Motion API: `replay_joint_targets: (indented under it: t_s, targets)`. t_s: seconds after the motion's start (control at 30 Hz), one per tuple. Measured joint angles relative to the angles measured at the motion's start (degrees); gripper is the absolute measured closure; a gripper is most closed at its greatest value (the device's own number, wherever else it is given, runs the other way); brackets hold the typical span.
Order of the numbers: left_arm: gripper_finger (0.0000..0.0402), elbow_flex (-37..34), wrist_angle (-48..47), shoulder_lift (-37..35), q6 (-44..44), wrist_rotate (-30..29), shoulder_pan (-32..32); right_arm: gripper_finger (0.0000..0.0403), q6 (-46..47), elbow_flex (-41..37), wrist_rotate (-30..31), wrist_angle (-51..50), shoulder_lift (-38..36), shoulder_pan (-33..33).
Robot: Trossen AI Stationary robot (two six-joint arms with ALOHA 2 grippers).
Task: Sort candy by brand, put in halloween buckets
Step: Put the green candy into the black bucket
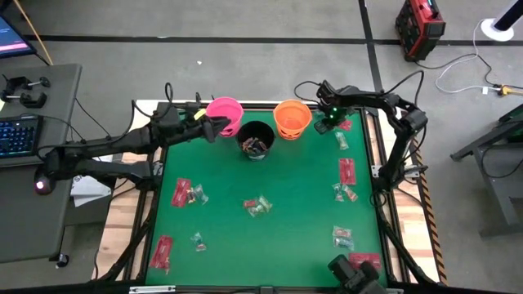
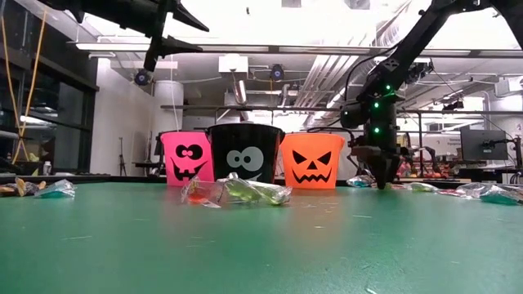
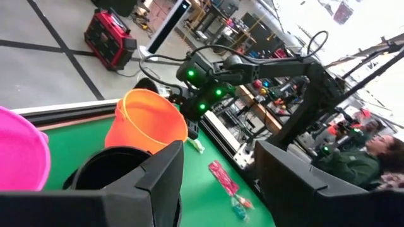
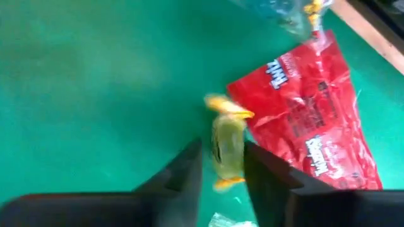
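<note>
candy, yellow-wrapped piece [image 4: 228,148]: on the table's [image 1: 294,175] far right corner, just beside the orange bucket [image 1: 292,119], touching a red packet [image 4: 309,120]. long axis runs lengthwise between the right claw's [image 4: 222,169] fingers, which are narrowed around it, squeeze apparently unfinished. left claw [image 3: 218,180], open and empty, hangs by the pink bucket, well apart.

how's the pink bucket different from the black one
The pink bucket is bright pink and stands at the left end of the row; the black bucket is dark and stands in the middle, slightly nearer in the high view. The black one shows candy inside; the pink one's inside can't be read. Both stand upright, with cartoon faces.
</note>
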Motion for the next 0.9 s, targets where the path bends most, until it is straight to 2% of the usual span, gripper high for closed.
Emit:
replay_joint_targets:
  t_s: [0.07, 0.13, 0.27, 0.4, 0.57, 0.63, 0.73, 0.9]
  targets:
    - [0.0216, 0.00, 0.00, 0.00, 0.00, 0.83, 0.00, 0.0364, -0.65, -0.18, 0.12, -1.44, -1.29, 0.60]
    - [0.0216, 0.00, -0.01, -0.13, 0.00, 0.86, 0.00, 0.0384, -1.74, -0.28, 0.14, -3.41, -3.99, 1.10]
    - [0.0216, 0.00, 0.27, -0.20, 0.33, 0.83, 0.00, 0.0375, -1.19, -0.21, -0.45, -6.68, -11.01, 2.13]
    - [0.0216, 0.00, 0.28, -0.20, 0.59, 0.83, 0.00, 0.0394, 2.99, -0.19, -3.57, -6.51, -20.93, 4.12]
    - [0.0216, 0.00, 0.28, -0.20, 2.45, -0.07, 0.00, 0.0387, 11.33, -0.10, -10.29, 1.74, -30.19, 9.40]
    - [0.0216, 0.00, 0.28, -0.20, 3.41, -1.18, 0.00, 0.0390, 14.19, -0.10, -13.29, 6.65, -30.97, 13.15]
    - [0.0216, 0.00, 0.38, -0.20, 4.74, -2.58, 0.00, 0.0392, 17.09, -0.10, -13.89, 13.50, -29.66, 19.87]
    - [0.0216, 0.00, 0.59, -0.20, 5.33, -2.84, 0.00, 0.0387, 21.30, -0.10, -13.52, 29.82, -21.94, 30.56]
